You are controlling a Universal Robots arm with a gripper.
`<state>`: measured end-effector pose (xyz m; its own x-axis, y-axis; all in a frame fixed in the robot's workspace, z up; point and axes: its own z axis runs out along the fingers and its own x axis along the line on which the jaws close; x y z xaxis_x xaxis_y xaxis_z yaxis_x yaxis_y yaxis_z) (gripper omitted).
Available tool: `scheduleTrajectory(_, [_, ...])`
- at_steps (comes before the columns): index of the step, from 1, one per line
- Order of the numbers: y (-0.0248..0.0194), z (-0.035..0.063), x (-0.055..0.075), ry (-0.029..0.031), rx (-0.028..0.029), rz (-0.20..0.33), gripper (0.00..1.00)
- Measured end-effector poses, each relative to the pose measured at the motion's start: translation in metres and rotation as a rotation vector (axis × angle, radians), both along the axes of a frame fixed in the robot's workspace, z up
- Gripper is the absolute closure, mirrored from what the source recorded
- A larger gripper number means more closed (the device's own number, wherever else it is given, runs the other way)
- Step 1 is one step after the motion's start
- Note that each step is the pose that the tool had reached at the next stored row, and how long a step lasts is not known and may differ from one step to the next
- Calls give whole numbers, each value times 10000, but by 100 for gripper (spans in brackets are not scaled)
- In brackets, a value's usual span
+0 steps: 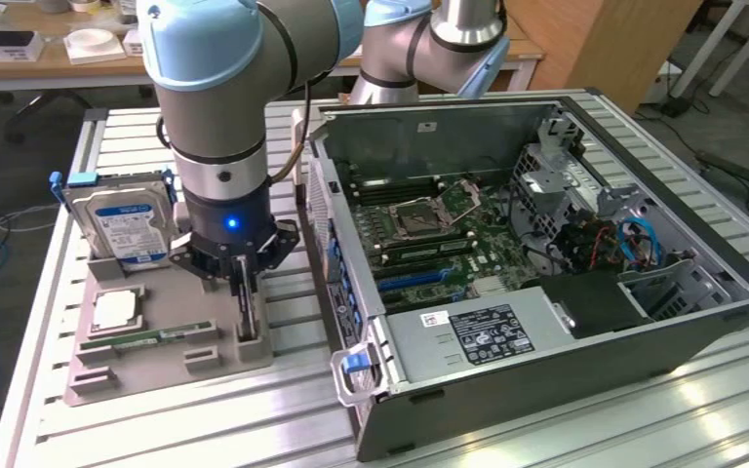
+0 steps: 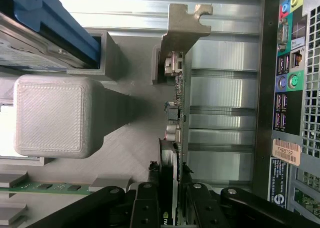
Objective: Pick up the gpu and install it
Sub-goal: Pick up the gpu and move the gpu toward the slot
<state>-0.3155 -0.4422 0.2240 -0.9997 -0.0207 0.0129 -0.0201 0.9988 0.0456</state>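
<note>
So in the exterior view there's a grey tray point(image 1: 153, 369) sitting on the slotted metal table point(image 1: 218, 424). It's got a hard drive point(image 1: 121, 224) with a blue label standing up at its far edge, a CPU point(image 1: 114, 310) lying flat in the middle, and a green memory stick point(image 1: 153, 336) near the front edge. The gpu point(image 1: 250, 322) stands on edge in a slot along the tray edge closest to the PC case point(image 1: 687, 331). The gripper point(image 1: 243, 292) is right down on top of it. The case lies open just beside the tray, motherboard point(image 1: 440, 234) facing up, so it's pretty tight on that side. In the wrist view the gpu point(image 2: 177, 133) shows edge-on, with its pale bracket point(image 2: 181, 27) at the end away from the gripper point(image 2: 171, 200). The black fingers point(image 2: 147, 203) are clamped on both faces of the card, which sits in its slot. A chunky grey block point(image 2: 50, 115) of the tray and the hard drive point(image 2: 45, 32) are close on one side, and the case's port panel point(image 2: 287, 77) is on the other.
</note>
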Motion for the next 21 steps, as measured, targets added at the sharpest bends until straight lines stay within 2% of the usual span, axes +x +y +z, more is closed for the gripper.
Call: scheduleTrajectory(21, [0,189,0,0,26,-1,74])
